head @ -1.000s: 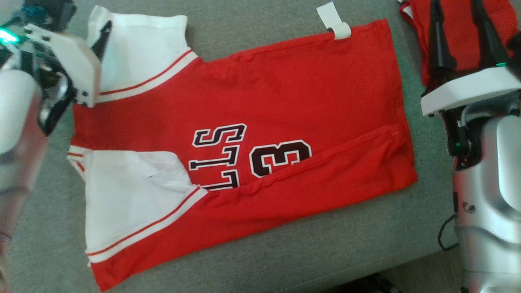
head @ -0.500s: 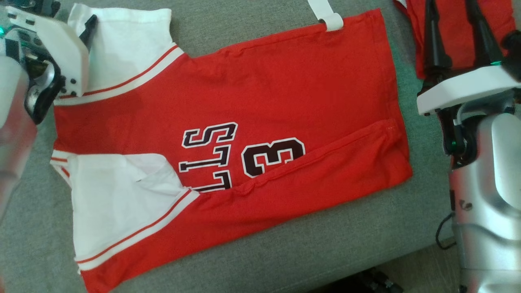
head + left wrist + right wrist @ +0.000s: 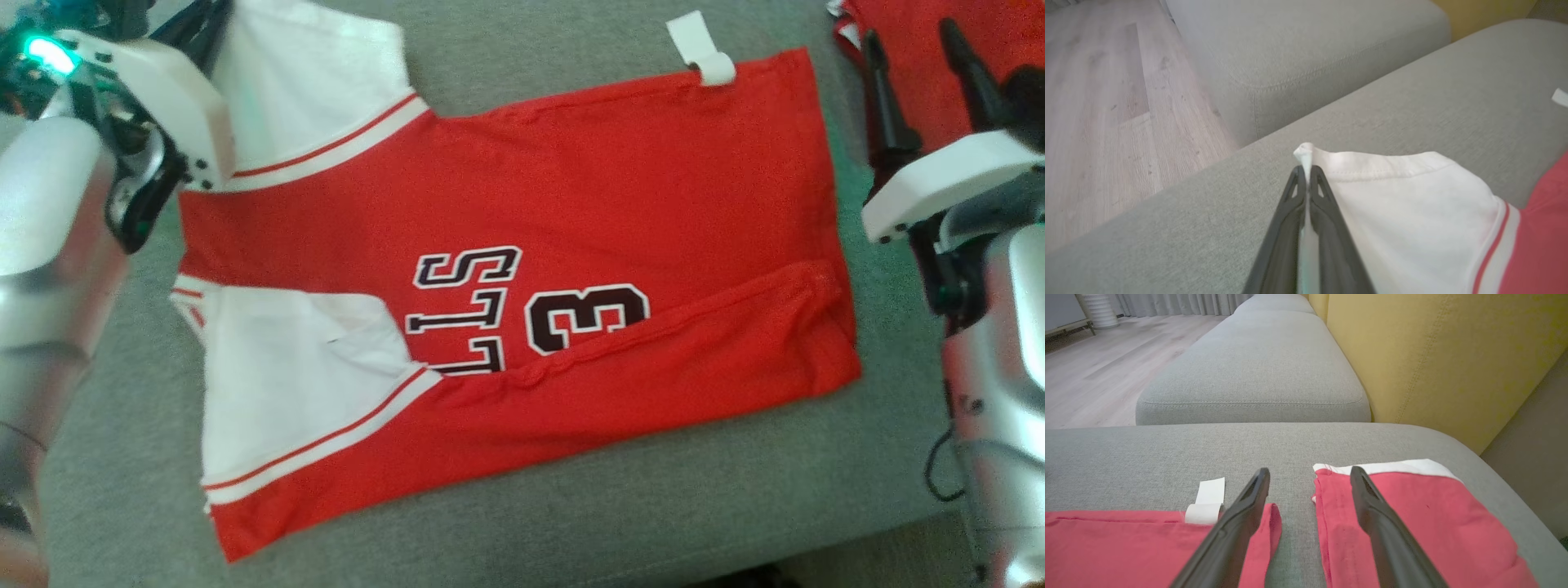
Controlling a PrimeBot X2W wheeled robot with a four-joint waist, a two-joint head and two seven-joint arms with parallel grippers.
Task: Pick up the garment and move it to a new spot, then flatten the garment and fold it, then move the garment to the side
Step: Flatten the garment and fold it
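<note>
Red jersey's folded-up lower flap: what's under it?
On the red-and-white jersey, black white-outlined lettering and numeral 3 run under the flap; their lower parts are covered.

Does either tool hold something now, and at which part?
The left tool pinches the red jersey at the corner of its white sleeve; the right tool is open, holding nothing.

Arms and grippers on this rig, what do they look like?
Both arms: glossy silver forearms, white angular wrist plates. The left gripper and right gripper: two long, tapered black fingers each. A green light glows on the left wrist; a thin black cable loops beside the right forearm.
</note>
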